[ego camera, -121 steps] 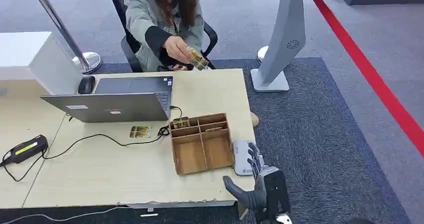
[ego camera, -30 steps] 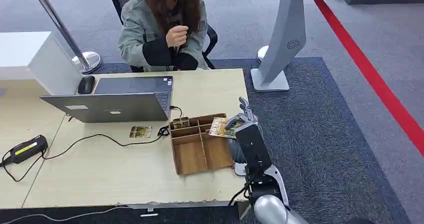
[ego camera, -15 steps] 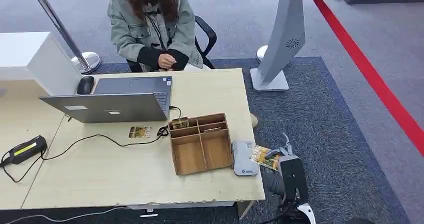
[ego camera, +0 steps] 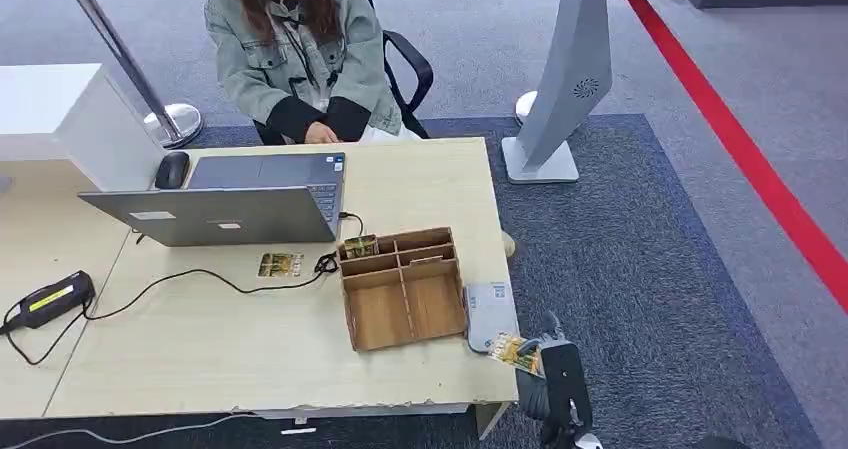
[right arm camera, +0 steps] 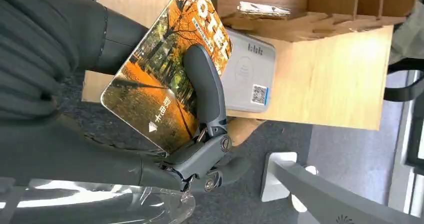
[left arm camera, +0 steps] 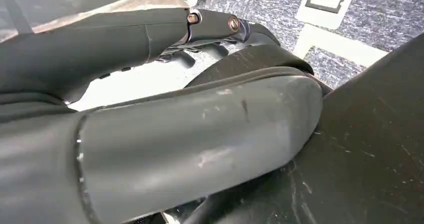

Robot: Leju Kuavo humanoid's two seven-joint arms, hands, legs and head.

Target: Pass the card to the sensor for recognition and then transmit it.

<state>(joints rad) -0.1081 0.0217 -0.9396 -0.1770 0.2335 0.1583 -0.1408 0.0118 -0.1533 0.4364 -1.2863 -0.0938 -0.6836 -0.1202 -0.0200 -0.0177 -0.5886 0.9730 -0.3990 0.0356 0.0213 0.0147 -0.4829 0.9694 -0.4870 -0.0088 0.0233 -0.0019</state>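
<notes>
An orange card [ego camera: 515,350] with an autumn-tree print is pinched by my right hand [ego camera: 555,369] just off the table's front right corner. A grey finger [right arm camera: 202,84] presses across the card [right arm camera: 160,79] face, with the darker thumb behind it. One end of the card overlaps the near end of the flat grey sensor [ego camera: 488,309], which lies on the table beside the wooden box; the sensor [right arm camera: 247,77] shows a small QR label. My left hand [left arm camera: 200,134] hangs low with thumb and fingers apart, holding nothing.
A wooden divided box [ego camera: 400,289] stands left of the sensor, with a card [ego camera: 361,245] in a back compartment. Another card [ego camera: 281,264] lies by a cable. A laptop [ego camera: 230,204] and a seated person [ego camera: 295,59] are beyond. A grey kiosk stand [ego camera: 565,79] rises at right.
My right hand carried the card from above the box down and toward me, to the sensor's near end. The person drew their hands back to the table's far edge.
</notes>
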